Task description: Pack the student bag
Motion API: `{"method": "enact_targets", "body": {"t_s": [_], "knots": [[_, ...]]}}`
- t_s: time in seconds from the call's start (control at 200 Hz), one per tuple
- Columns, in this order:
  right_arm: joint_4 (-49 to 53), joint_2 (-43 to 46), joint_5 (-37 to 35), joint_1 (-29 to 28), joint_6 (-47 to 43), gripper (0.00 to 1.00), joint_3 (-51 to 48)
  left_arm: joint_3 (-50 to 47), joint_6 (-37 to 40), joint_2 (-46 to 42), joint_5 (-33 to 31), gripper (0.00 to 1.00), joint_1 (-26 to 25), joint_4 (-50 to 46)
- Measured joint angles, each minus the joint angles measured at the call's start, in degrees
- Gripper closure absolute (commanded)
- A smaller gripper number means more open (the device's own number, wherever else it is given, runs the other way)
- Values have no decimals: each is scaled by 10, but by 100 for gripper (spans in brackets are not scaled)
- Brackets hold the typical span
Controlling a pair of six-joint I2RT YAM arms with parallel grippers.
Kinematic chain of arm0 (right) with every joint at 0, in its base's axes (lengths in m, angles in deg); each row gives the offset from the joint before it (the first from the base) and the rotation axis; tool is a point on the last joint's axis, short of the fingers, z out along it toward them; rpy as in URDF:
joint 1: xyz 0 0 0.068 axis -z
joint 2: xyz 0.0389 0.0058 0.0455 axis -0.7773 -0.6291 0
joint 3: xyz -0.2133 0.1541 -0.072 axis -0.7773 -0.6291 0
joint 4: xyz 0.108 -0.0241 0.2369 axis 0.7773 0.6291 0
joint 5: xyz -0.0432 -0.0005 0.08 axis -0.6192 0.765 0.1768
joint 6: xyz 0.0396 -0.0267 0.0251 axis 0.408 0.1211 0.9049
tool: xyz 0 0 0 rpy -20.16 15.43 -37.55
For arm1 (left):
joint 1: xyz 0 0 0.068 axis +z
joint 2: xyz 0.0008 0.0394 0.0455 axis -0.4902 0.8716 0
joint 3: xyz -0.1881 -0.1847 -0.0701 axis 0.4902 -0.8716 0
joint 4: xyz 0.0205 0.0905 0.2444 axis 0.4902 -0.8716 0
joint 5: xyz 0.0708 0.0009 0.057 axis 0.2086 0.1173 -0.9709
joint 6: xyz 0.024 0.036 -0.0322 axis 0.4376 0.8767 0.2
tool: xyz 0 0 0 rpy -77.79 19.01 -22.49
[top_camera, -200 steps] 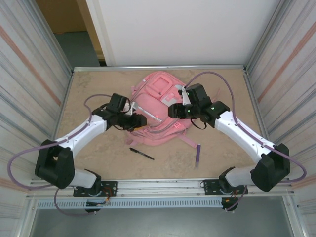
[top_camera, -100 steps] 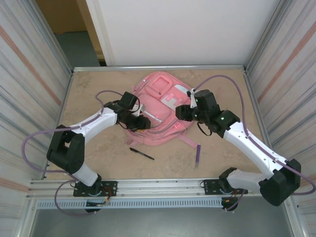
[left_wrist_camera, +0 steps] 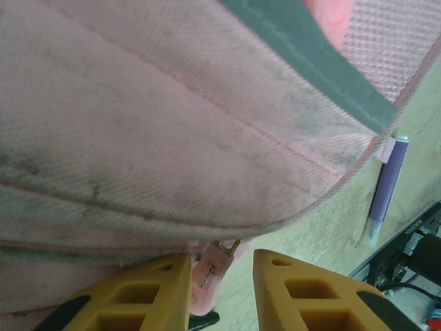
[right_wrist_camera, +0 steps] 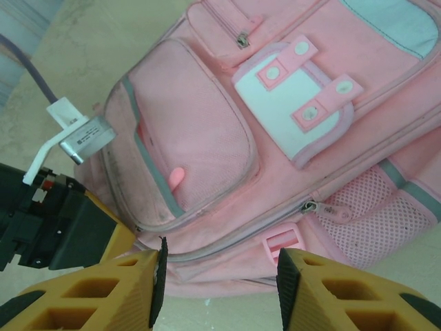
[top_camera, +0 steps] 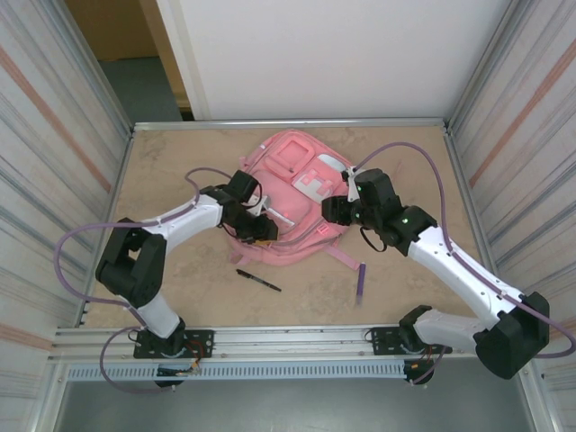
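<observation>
Packing barely begun: bag flat mid-table, front pocket part open; black pen, purple pen lying outside near bag. Left gripper straddles pink tab at bag edge, clamp uncertain. Right gripper part open, empty, over bag.

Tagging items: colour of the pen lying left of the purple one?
Black. The pen shows best in the top external view.
</observation>
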State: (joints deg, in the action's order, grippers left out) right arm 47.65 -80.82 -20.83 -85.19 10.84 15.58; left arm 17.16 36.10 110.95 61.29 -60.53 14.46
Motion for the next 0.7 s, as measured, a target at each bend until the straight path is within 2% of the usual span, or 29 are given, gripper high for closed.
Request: {"method": "enact_targets", "body": {"t_s": [0.301, 0.556, 0.701], "knots": [[-5, 9, -12, -15, 0, 53, -13, 42, 20, 17, -85, 66, -38, -32], [-9, 24, -23, -22, -2, 53, -17, 62, 23, 19, -236, 70, -92, -78], [-15, 29, -30, -28, -2, 53, -17, 63, 28, 19, -272, 68, -112, -83]]}}
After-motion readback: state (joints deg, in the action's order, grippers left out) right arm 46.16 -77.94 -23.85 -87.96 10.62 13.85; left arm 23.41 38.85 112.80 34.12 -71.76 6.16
